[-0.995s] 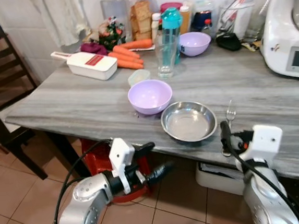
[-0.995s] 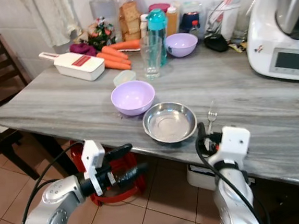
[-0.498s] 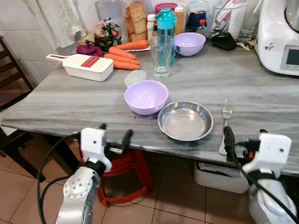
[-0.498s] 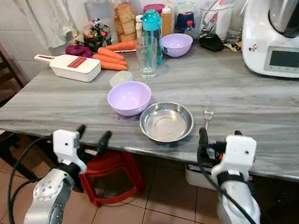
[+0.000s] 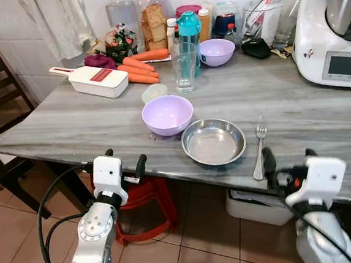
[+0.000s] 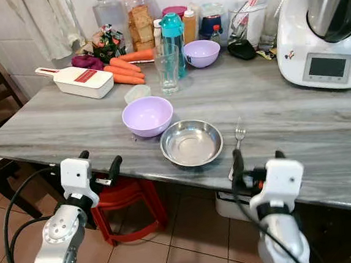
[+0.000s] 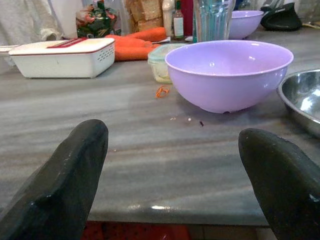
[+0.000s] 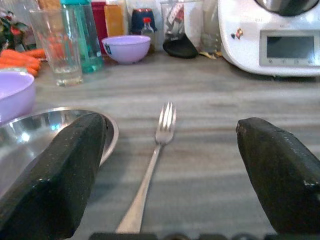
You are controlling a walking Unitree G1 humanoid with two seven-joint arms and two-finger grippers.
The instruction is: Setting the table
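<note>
Left eye view: grey wood-grain table (image 5: 321, 109), tiled floor (image 5: 13, 244).

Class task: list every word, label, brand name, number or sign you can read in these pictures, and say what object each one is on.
None can be read.
Red label on the white slicer box: too blurred.
Screen on the white kitchen machine: blank.
Labels on the bottles and jars at the back: too small.
</note>
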